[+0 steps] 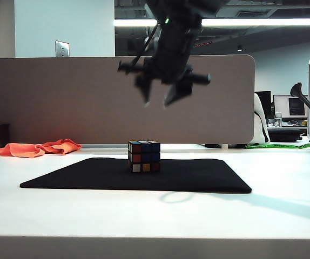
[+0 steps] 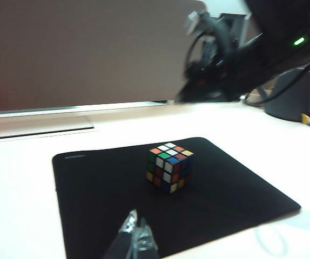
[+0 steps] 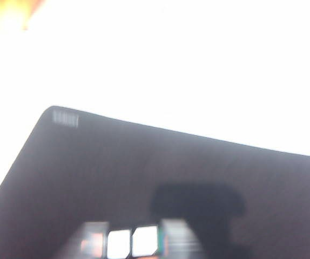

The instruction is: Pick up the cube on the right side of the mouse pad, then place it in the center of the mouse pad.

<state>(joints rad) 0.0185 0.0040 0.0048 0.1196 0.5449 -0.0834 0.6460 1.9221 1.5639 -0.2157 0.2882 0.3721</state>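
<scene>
Judging from where things lie, I'd call the placing done: the cube (image 1: 144,156) sits on the mouse pad (image 1: 79,178) near its middle, straight below my right claw (image 1: 160,100), which hangs well above it, empty, jaws apart. Only pulling clear looks left. My left claw (image 2: 136,243) waits well above the table; I can't tell if it's parted. Farther off, the cube shows a black frame, mixed stickers, white squares on top, flat on the tabletop (image 1: 284,210).

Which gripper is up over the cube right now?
The right gripper, hanging empty, jaws apart, above the cube on the mouse pad. The left gripper is held well above the table.
</scene>
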